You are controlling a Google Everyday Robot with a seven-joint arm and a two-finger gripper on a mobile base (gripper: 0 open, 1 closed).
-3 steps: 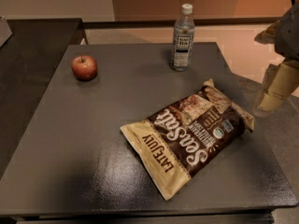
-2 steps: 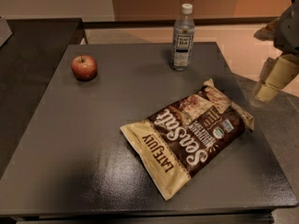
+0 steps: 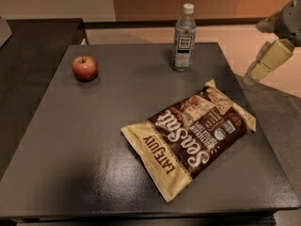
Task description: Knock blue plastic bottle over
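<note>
The blue plastic bottle (image 3: 184,38) stands upright near the far edge of the dark table (image 3: 94,140), with a white cap and a white-and-dark label. My gripper (image 3: 263,64) hangs in the air off the table's right side, to the right of the bottle and about level with it. It is well apart from the bottle and touches nothing.
A red apple (image 3: 85,68) sits at the far left of the table. A large brown Late July snack bag (image 3: 190,137) lies flat in the middle right, between the near edge and the bottle. Another dark counter (image 3: 33,51) adjoins on the left.
My gripper has shifted toward the far side along the right edge. The bottle, apple and bag have not moved.
</note>
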